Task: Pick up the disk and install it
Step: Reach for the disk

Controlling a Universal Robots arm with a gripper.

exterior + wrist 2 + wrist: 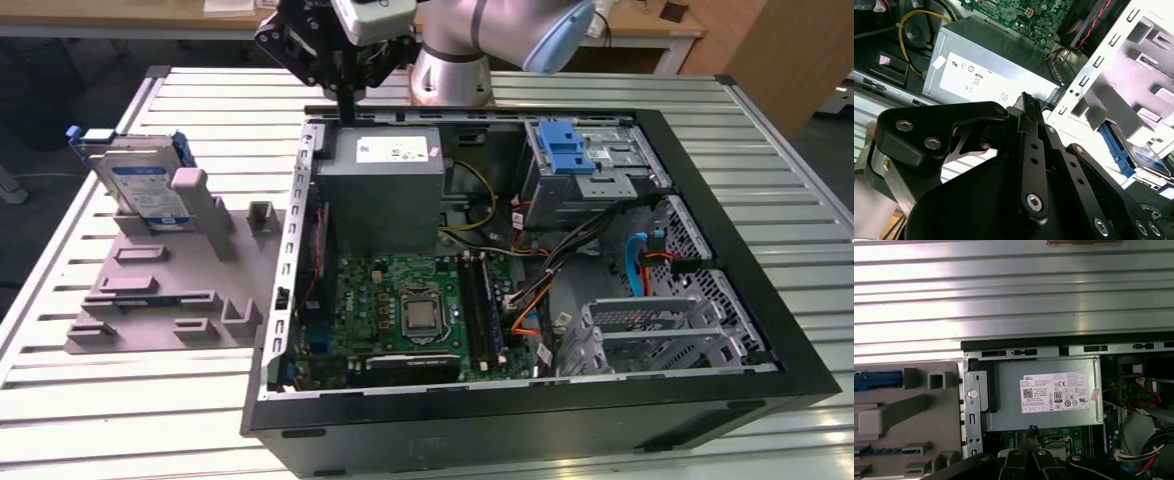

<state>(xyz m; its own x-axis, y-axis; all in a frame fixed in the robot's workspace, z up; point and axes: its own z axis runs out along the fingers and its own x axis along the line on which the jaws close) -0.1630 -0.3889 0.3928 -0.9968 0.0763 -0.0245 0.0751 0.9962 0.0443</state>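
The disk [140, 185], silver with a white and dark-blue label and a blue plastic frame, stands on edge in a grey holder [174, 290] on the exterior view's left, beside the open computer case [534, 400]. My gripper [346, 112] hangs over the far edge of the case, above the grey power supply box [380, 190]. It is well apart from the disk. Its fingers are shut together with nothing between them, as the second wrist view shows [1025, 97]. The disk's blue frame [1115, 147] shows past the case wall.
Inside the case lie a green motherboard [414, 310], cables, and a silver drive cage with a blue latch [581, 160] at the far side. A perforated metal bay [667, 330] sits at the exterior view's right. The slatted metal table [120, 400] surrounds the case.
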